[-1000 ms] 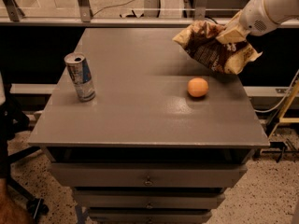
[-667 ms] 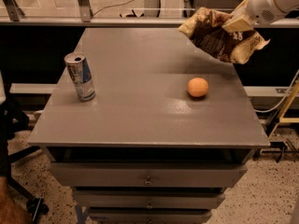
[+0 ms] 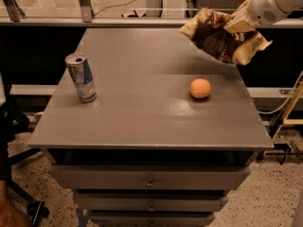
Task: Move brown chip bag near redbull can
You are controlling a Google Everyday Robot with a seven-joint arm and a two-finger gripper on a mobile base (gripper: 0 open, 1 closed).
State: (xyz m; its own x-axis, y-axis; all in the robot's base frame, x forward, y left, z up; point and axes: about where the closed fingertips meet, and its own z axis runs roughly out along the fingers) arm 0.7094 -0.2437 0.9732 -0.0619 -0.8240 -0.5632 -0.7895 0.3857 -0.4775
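Observation:
The brown chip bag, wrinkly dark foil with pale yellow edges, hangs in the air above the table's back right part. My gripper comes in from the upper right and is shut on the bag's top. The redbull can, slim, silver and blue, stands upright on the left side of the grey table, far from the bag.
A small round orange fruit lies on the table's right half, below the bag. Drawers are under the tabletop. A railing and glass run behind the table. A chair base stands at the lower left on the floor.
My gripper has raised the bag a little higher over the table's right side and slightly back. The can and the orange fruit have not moved.

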